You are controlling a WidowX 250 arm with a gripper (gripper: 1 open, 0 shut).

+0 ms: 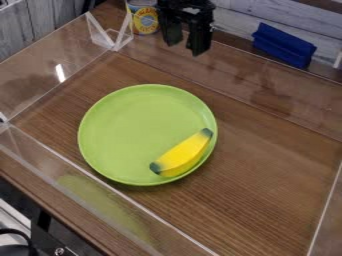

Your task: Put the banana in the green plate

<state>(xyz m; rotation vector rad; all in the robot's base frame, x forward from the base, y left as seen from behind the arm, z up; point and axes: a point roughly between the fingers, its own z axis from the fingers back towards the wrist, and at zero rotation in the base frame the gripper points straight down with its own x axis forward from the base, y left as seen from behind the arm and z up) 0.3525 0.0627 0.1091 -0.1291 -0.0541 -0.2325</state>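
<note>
The banana [186, 152], short, yellow and dark-tipped, lies inside the green plate [127, 125] against its right rim. The plate rests on the brown wooden table inside a clear-walled enclosure. My gripper [185, 40] hangs high at the back, well above and behind the plate, with its black fingers [198, 38] pointing down. Its jaws stand apart and hold nothing.
Clear plastic walls [40, 70] ring the table on the left, front and right. A blue box [285, 44] sits behind the back right wall. A yellow-labelled container [142, 17] stands at the back beside the gripper.
</note>
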